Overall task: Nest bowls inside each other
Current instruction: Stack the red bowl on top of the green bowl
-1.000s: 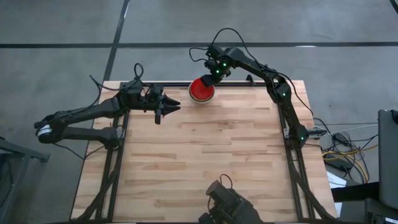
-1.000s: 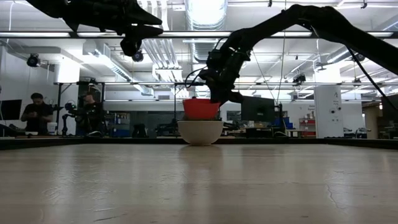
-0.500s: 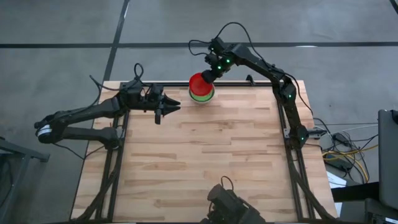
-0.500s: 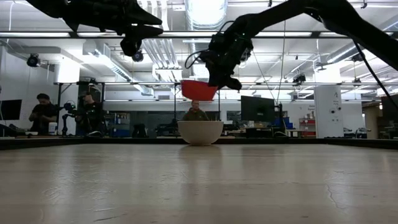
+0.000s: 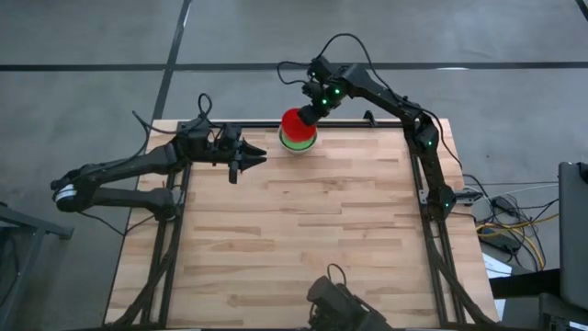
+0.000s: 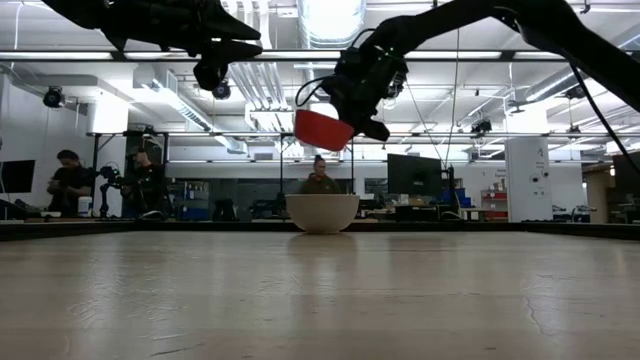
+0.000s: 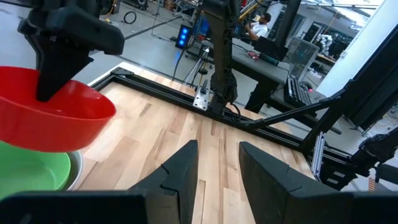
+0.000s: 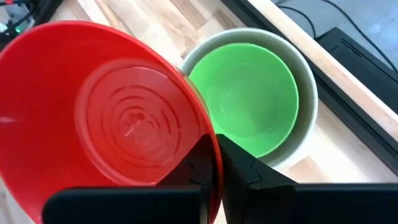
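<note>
The right gripper [image 8: 214, 163] has its jaws pinched shut on the rim of the red bowl [image 8: 106, 118], one finger inside the wall and one outside, and it holds that bowl tilted in the air. Directly beneath and a little aside sits a green bowl [image 8: 249, 99] already nested in the white bowl [image 8: 306, 118], whose pale rim shows as a ring around the green one. In the low view the red bowl [image 6: 322, 128] hangs clear above the white bowl [image 6: 322, 212], not touching it. From above, this stack stands at about twelve o'clock on the table [image 5: 303, 239], close to the far edge, with the red bowl [image 5: 296, 123] over it. The left gripper [image 5: 250, 159] waits near ten o'clock, well apart from the stack, its jaws parted a moderate way and holding nothing; its two fingers [image 7: 180, 171] show with a gap between them. As for progress, at least one nesting looks done, green inside white, and the red bowl seems to be the piece in hand. No other loose bowls show on the table, so whether more green bowls lie lower in the stack cannot be told.
</note>
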You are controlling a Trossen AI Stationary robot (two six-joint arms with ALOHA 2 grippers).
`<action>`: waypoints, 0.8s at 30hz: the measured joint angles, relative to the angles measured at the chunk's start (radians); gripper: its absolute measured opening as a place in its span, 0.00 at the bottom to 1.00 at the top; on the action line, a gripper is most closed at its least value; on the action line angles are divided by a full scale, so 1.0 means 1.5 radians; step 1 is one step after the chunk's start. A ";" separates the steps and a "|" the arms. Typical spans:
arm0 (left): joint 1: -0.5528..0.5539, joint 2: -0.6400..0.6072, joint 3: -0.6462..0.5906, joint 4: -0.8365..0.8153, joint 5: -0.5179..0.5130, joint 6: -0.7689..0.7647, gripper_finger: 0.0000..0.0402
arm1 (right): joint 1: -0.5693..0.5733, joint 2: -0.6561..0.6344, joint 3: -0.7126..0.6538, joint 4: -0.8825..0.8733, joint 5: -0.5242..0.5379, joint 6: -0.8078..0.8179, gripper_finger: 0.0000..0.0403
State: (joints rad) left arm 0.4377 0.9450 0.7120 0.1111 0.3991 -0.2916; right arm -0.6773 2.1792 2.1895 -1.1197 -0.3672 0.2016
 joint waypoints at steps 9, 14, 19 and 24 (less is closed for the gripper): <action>0.000 0.000 0.000 0.000 0.000 0.000 0.30 | 0.001 -0.019 0.000 0.003 0.000 -0.015 0.02; 0.000 0.000 0.000 0.000 0.000 0.000 0.30 | 0.007 -0.046 0.000 0.021 0.001 -0.016 0.02; 0.000 0.000 0.000 0.000 0.000 0.000 0.30 | 0.027 -0.065 0.000 0.050 0.000 -0.031 0.02; 0.000 0.000 0.000 0.000 0.000 0.000 0.30 | 0.043 -0.079 -0.004 0.056 0.000 -0.037 0.02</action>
State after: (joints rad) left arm 0.4377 0.9448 0.7120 0.1111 0.3992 -0.2916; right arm -0.6134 2.0611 2.1838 -1.0361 -0.3677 0.1459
